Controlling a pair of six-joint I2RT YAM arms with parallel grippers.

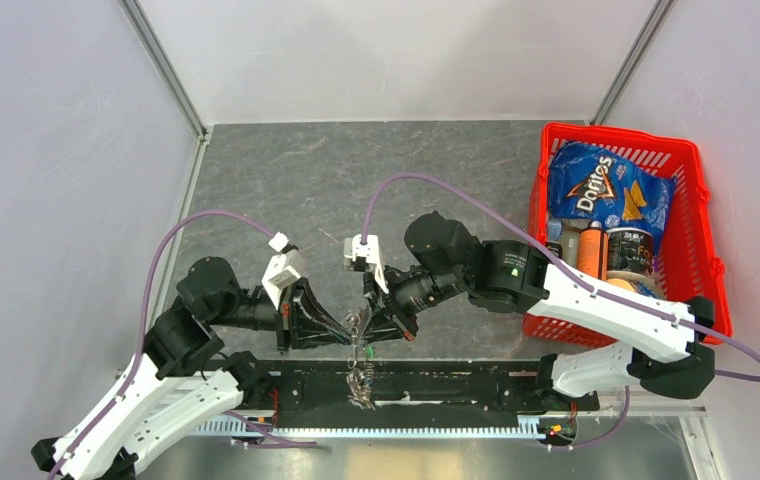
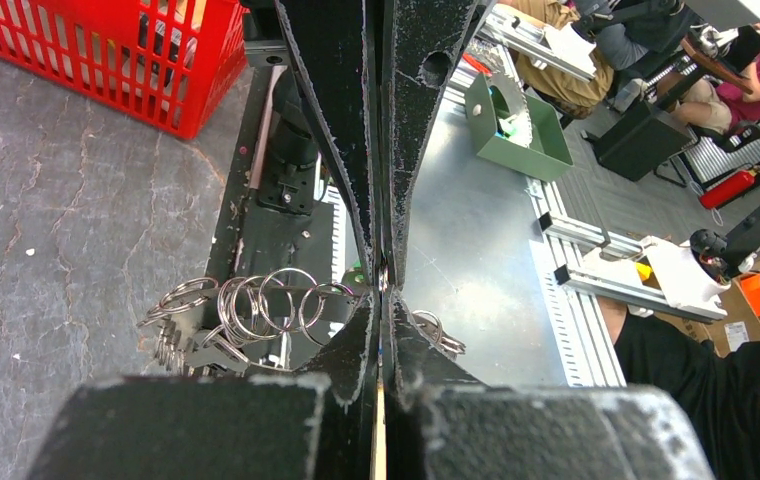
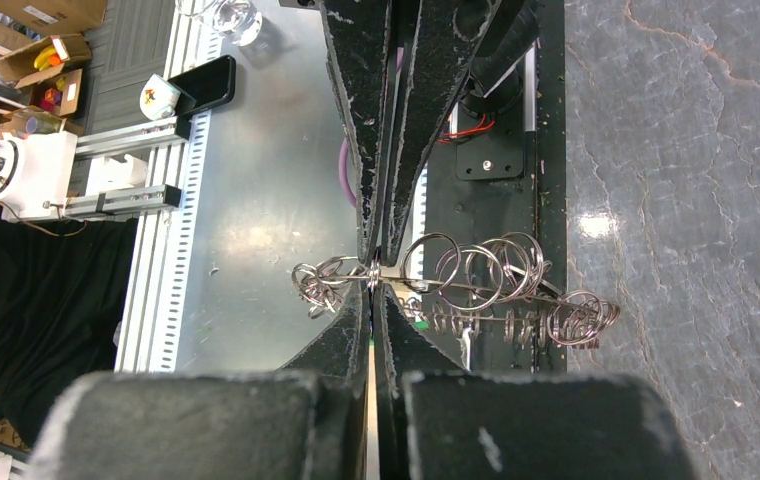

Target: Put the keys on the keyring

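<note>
The keyring (image 1: pixel 361 375) is a tangle of silver wire rings with small grey metal pieces, hanging between both arms over the black base rail. My left gripper (image 1: pixel 348 326) is shut, its tips pinching the ring wire (image 2: pixel 383 278); rings (image 2: pixel 256 305) spread to its left and a few (image 2: pixel 438 332) to its right. My right gripper (image 1: pixel 374 322) is shut on the same keyring (image 3: pixel 476 268), with a small knot of rings (image 3: pixel 321 285) on the other side of its tips. A green speck of a key (image 2: pixel 356 272) shows beside the left tips. No black-headed key can be made out.
A red basket (image 1: pixel 701 200) holding a chip bag (image 1: pixel 601 190) and cans stands at the right, behind the right arm. The black rail (image 1: pixel 476 385) and a metal tray lie along the near edge. White walls enclose the grey table (image 1: pixel 356 180).
</note>
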